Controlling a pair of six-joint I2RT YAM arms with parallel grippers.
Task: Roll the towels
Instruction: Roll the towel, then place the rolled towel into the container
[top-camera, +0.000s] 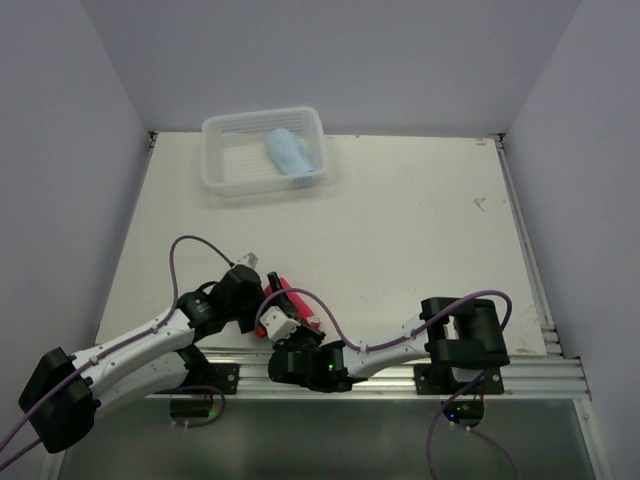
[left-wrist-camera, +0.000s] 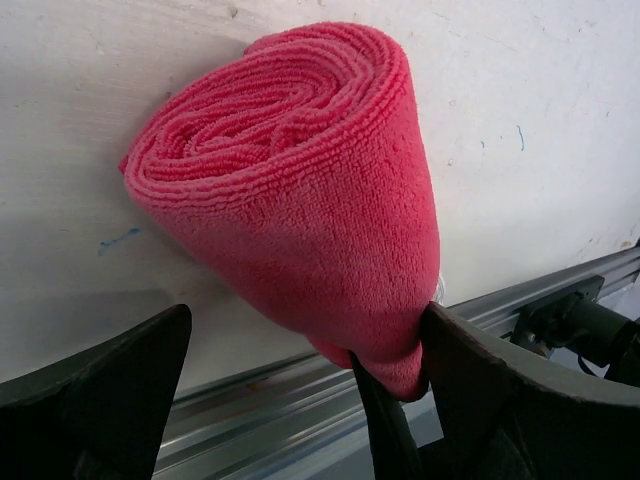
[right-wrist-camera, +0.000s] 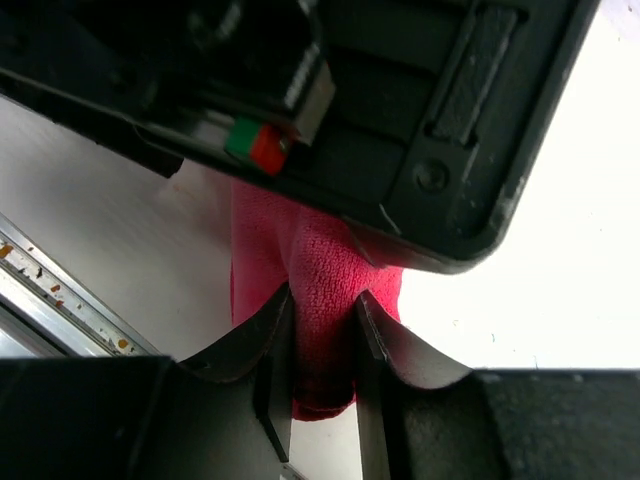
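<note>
The pinkish-red towel (top-camera: 284, 294) lies rolled into a tight spiral near the table's front edge, its coiled end filling the left wrist view (left-wrist-camera: 300, 180). My left gripper (left-wrist-camera: 308, 312) stands wide open around the roll's near end, which touches its right finger (left-wrist-camera: 490, 380). My right gripper (right-wrist-camera: 322, 312) is shut on the lower end of the red towel (right-wrist-camera: 325, 300), and one of its fingers (left-wrist-camera: 385, 420) shows in the left wrist view. The light blue towel (top-camera: 288, 152) lies rolled in the basket at the back. In the top view both grippers meet at the red roll, left gripper (top-camera: 262, 288) and right gripper (top-camera: 283, 322).
A clear plastic basket (top-camera: 225, 172) stands at the table's back left. An aluminium rail (top-camera: 520, 375) runs along the front edge just below the red roll. The left gripper's black housing (right-wrist-camera: 400, 110) hangs close over the right gripper. Purple walls enclose the table.
</note>
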